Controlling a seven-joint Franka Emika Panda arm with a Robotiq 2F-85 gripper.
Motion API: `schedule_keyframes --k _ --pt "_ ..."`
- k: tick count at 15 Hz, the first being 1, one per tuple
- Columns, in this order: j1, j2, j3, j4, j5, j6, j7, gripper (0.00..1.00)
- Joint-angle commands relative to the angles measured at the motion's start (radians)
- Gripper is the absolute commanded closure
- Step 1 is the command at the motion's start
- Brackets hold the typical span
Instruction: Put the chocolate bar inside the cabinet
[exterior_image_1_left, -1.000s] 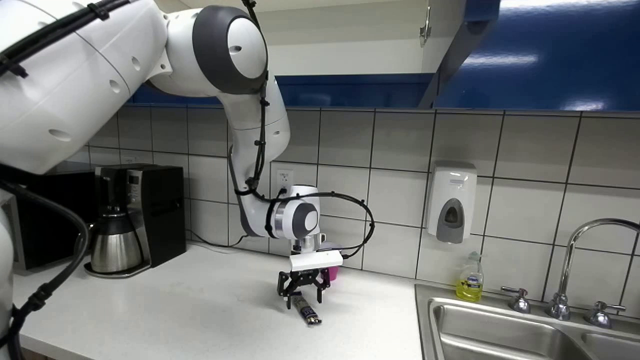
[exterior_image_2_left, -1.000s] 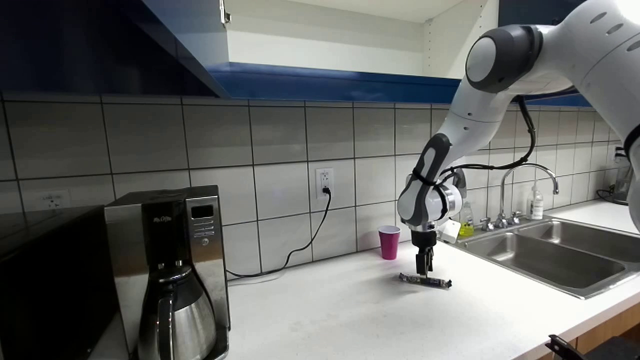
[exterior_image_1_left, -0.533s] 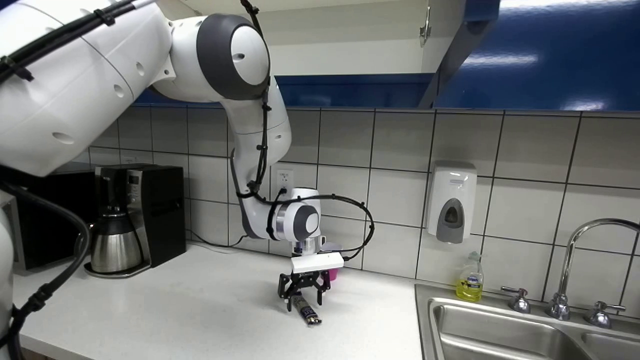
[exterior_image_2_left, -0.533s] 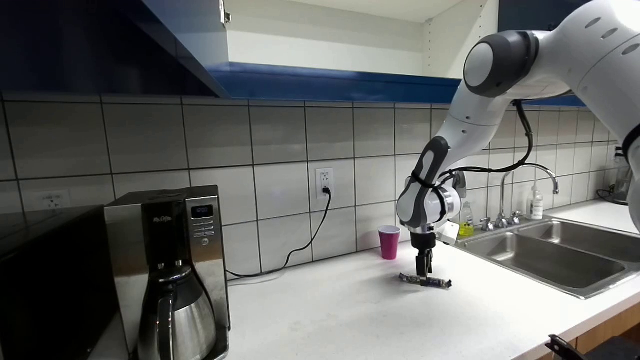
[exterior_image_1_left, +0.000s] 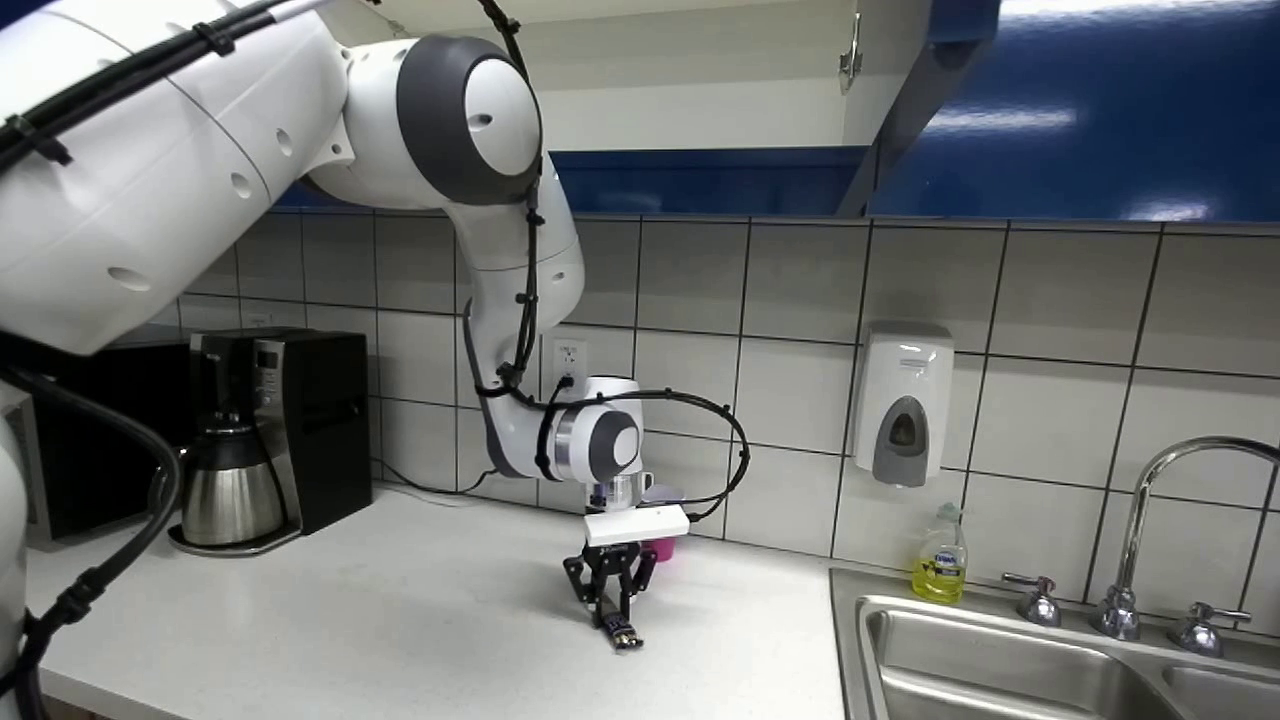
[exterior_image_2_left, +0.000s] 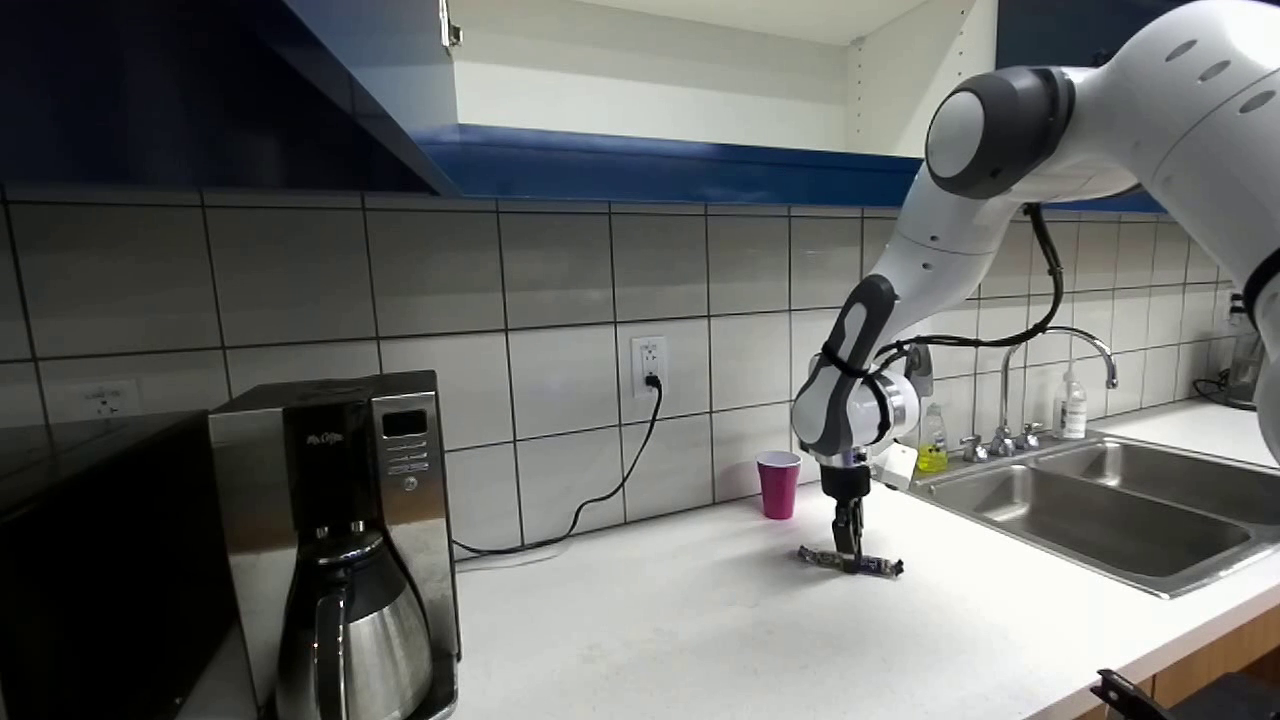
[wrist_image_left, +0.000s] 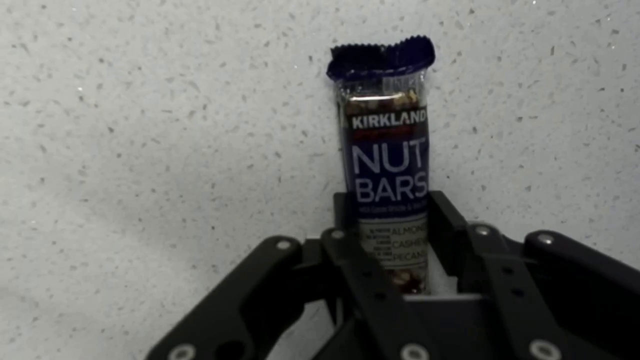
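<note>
The gripper (wrist_image_left: 390, 212) points down, its two fingers (wrist_image_left: 447, 227) close together with a narrow gap between. The wrist (exterior_image_1_left: 598, 440) sits directly above it; the arm (exterior_image_1_left: 495, 240) bends well above both.

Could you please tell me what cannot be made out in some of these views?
Wrapped bar: lower end hidden by the gripper in the wrist view.
Its fine print: too small to read there.
Cabinet: floor hidden by its blue bottom rail in both exterior views.
Pink cup: partly hidden by the white wrist housing in an exterior view.
</note>
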Motion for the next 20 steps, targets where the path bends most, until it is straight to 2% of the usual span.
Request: schedule_keyframes --k 1,2,8,16,20 --pt "-0.025 0.012 0.022 0.036 0.015 -0.05 -0.04 0.89" --pt "-0.025 0.013 0.023 0.04 0.018 -0.058 -0.039 0.92" --pt "-0.007 0.006 0.009 0.045 0.018 -0.086 -0.008 0.92" --pt "0.042 -0.094 -0.012 -0.012 0.0 -0.068 0.064 0.92" --pt "0.061 -0.146 -0.016 -0.051 0.012 -0.058 0.147 0.92"
